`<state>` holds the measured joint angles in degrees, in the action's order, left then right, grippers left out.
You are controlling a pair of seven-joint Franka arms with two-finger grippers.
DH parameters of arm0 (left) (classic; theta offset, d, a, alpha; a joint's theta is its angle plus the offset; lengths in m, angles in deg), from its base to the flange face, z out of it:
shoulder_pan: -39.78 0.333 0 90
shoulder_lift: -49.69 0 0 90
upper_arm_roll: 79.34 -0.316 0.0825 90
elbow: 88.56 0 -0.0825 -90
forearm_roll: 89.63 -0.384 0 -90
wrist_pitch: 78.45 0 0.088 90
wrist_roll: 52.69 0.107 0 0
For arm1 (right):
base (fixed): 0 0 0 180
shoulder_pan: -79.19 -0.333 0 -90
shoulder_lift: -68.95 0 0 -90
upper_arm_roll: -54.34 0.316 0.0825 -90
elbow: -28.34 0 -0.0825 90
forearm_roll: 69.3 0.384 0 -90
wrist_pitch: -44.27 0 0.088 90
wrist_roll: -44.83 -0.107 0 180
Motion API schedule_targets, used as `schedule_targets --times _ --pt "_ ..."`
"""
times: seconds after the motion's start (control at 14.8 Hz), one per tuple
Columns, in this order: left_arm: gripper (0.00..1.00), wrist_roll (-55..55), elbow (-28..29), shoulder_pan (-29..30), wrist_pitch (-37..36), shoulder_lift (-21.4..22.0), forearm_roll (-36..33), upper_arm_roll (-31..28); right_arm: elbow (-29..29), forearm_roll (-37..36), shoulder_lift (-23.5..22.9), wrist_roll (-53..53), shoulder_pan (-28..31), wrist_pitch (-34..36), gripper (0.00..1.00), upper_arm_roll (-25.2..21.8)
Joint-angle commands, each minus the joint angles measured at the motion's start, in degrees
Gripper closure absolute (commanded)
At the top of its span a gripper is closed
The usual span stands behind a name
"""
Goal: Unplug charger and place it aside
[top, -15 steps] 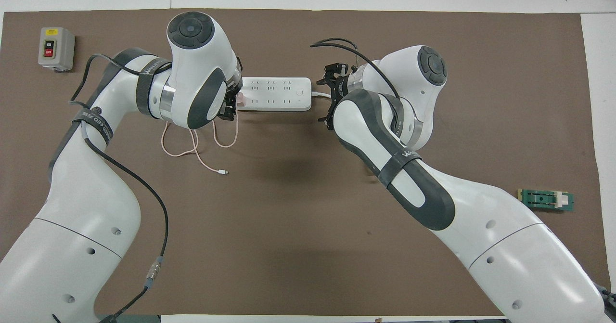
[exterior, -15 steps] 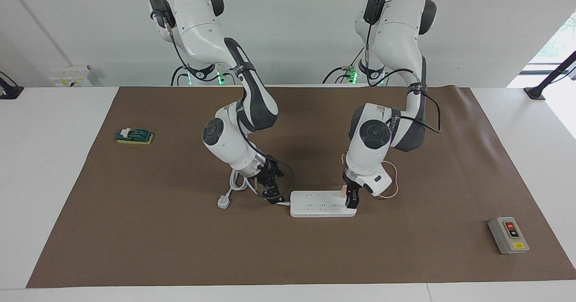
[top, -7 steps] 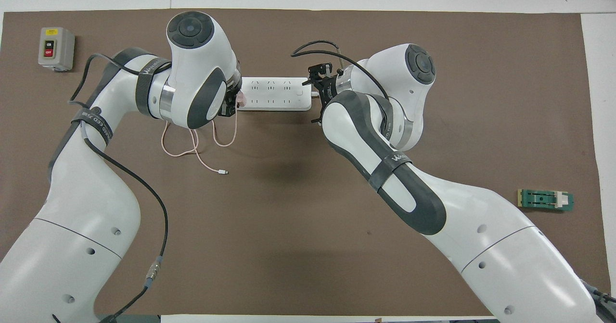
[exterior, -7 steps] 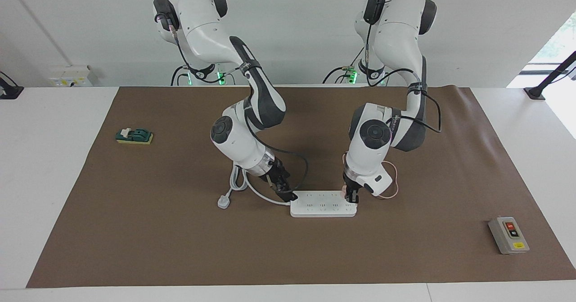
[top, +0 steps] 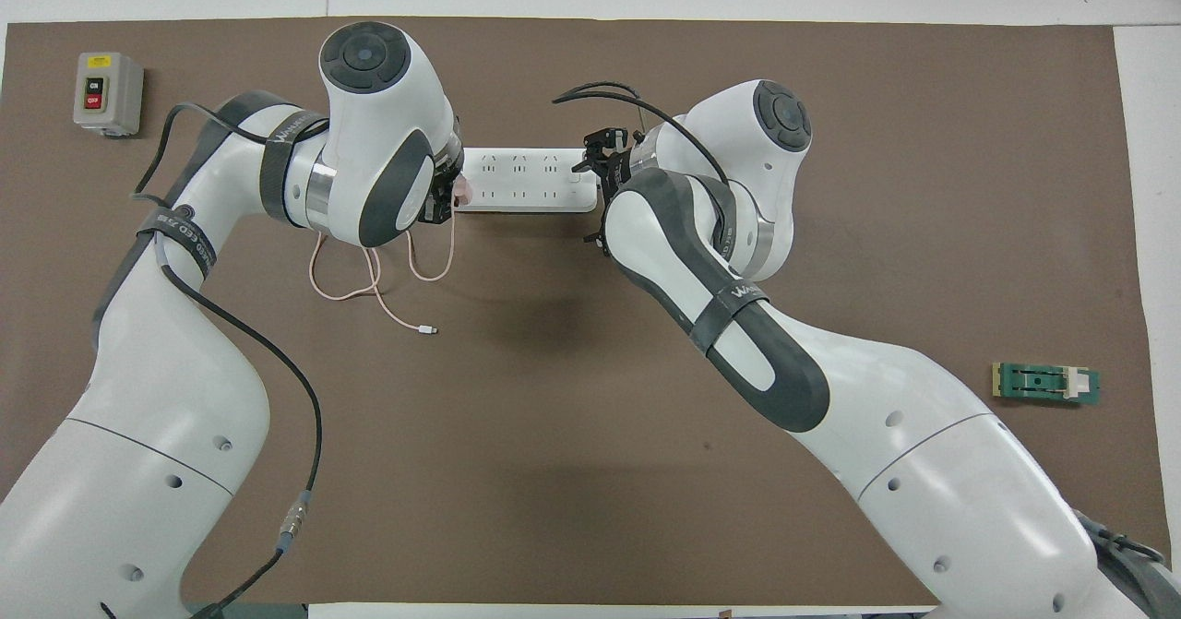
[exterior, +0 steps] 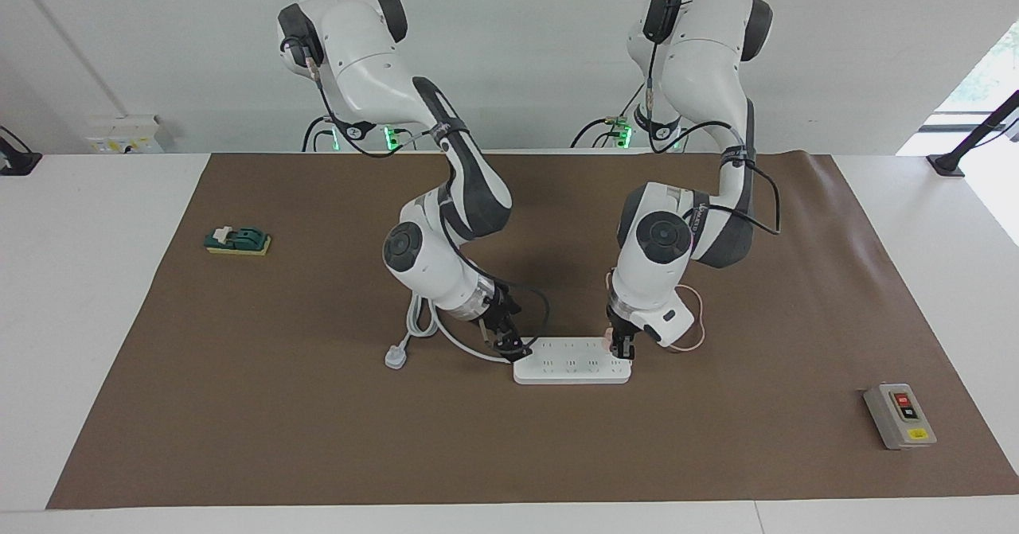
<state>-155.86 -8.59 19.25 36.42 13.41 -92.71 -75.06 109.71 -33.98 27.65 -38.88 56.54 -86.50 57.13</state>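
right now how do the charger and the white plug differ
The charger is a pale pink cube sitting in the power strip at the left arm's end, with the left hand on it; the white plug lies loose on the mat. The charger's cable is thin and pink; the white plug's cord is thick and white. Both cords lie nearer the robots than the strip.

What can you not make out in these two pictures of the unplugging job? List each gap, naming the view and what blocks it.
- Facing view: the left gripper covers most of the charger; whether its prongs sit in the power strip is hidden.
- Overhead view: the left arm's wrist hides that gripper and most of the charger.
- Both views: the right gripper at the strip's cord end is too small to tell whether it presses or hovers.
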Motion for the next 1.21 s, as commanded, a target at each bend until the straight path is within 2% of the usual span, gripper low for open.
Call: schedule_targets --times 0.0,0.61,0.88,1.15 --pt "1.0 -0.01 -1.66 -0.48 0.17 -0.99 -0.97 -0.94 -7.44 0.53 -4.83 -3.3 0.06 1.13 0.0 -0.15" --pt "1.0 0.34 -1.66 -0.56 0.17 -0.9 -3.08 -0.85 -10.17 0.09 -7.83 -3.31 0.32 0.25 0.0 -0.33" --pt "1.0 0.43 -1.58 -0.56 0.26 -0.99 -3.17 -0.85 -13.33 -0.96 -9.67 -3.22 0.67 1.13 0.0 -0.42" --pt "1.0 0.51 -1.58 -0.56 0.26 -0.99 -3.34 -0.85 -13.78 -1.14 -9.94 -3.13 0.85 1.13 0.0 -0.42"
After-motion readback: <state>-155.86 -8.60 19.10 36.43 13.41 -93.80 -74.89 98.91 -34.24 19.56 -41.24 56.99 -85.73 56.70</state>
